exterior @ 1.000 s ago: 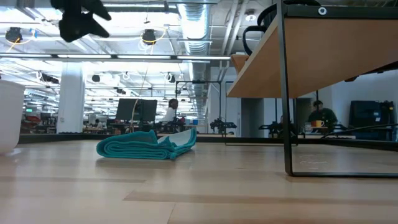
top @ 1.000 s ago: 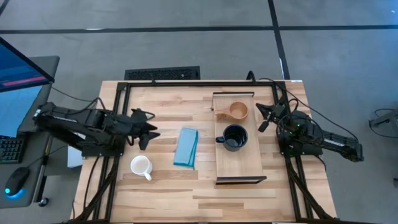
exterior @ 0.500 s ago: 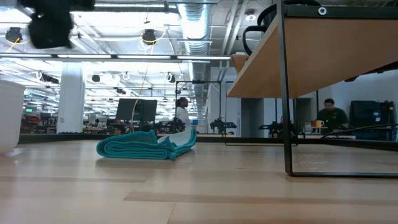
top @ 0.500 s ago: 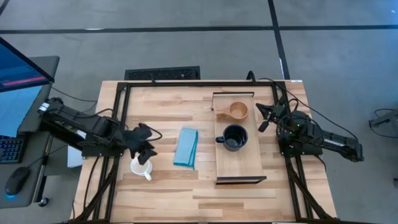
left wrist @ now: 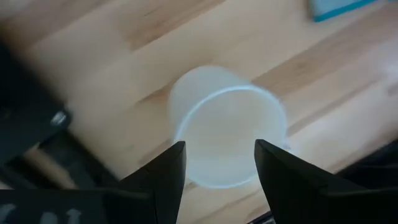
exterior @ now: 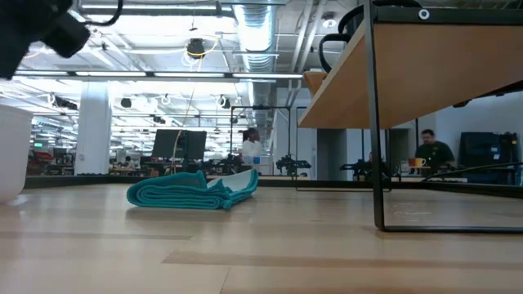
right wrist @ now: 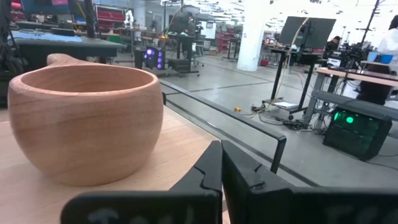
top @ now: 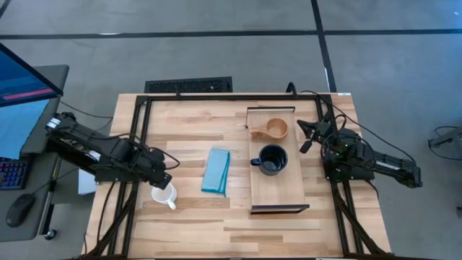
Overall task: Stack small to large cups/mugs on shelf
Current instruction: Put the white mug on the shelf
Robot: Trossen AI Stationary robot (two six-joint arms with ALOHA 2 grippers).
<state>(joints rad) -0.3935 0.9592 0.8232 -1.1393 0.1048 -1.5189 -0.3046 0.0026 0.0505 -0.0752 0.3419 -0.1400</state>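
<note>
The left gripper has dropped over the white mug, fingers spread; right gripper fingers pressed together.

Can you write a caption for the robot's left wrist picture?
Left tool, open, hovers over the white mug on the wooden table.

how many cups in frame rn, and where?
3. Wooden cup and navy mug sit on the shelf. White mug stands on the table left of the cloth, under the open left hand. None seem hidden.
</note>
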